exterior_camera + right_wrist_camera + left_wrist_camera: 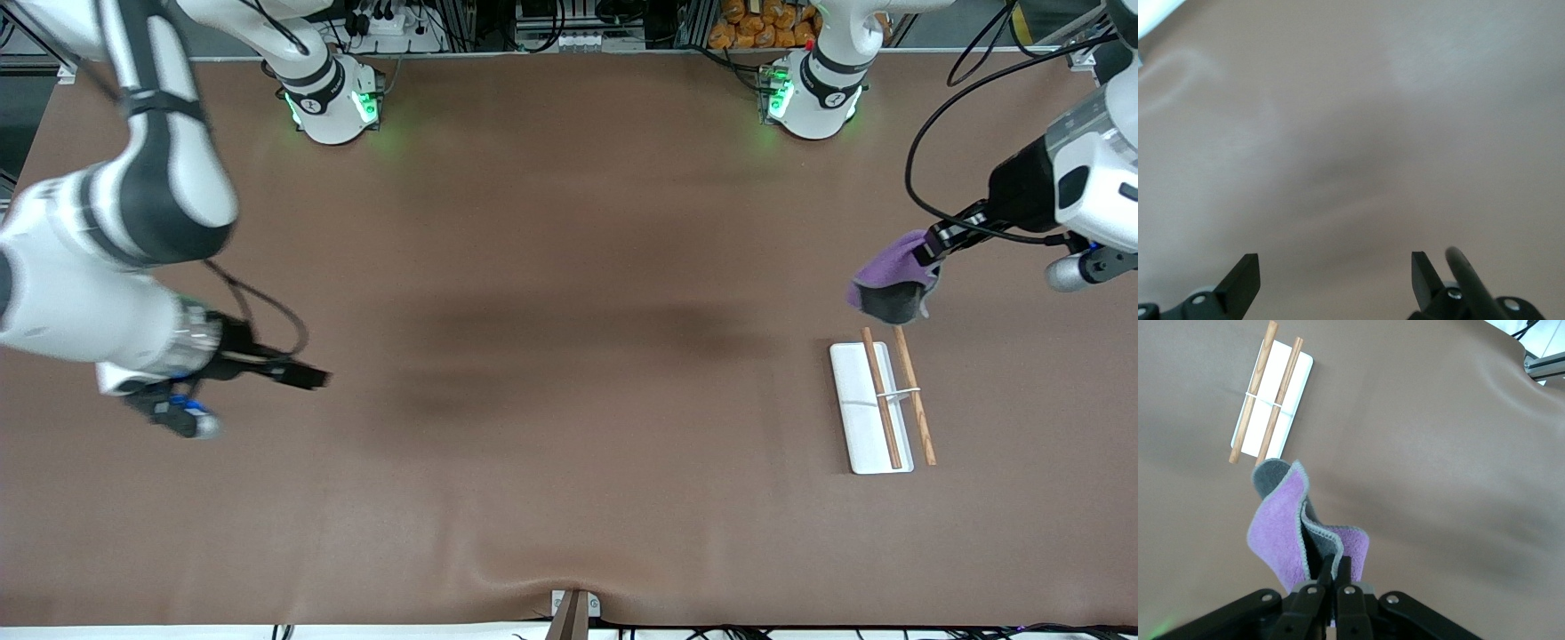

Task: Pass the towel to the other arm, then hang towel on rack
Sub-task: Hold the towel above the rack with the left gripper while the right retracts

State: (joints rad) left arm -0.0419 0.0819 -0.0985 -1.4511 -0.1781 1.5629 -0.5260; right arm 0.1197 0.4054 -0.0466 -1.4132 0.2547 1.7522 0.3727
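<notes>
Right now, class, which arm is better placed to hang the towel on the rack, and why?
Left. Its end effector is shut on the towel, up in the air beside the rack. The right end effector is open, holds nothing, and hangs at the right arm's end of the table.

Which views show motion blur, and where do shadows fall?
Front view: the right pincer is smeared, while the rack is crisp; a broad dark shadow crosses the table mid-way. Left wrist view: the towel is sharp. Right wrist view: soft, with a diffuse shadow.
</notes>
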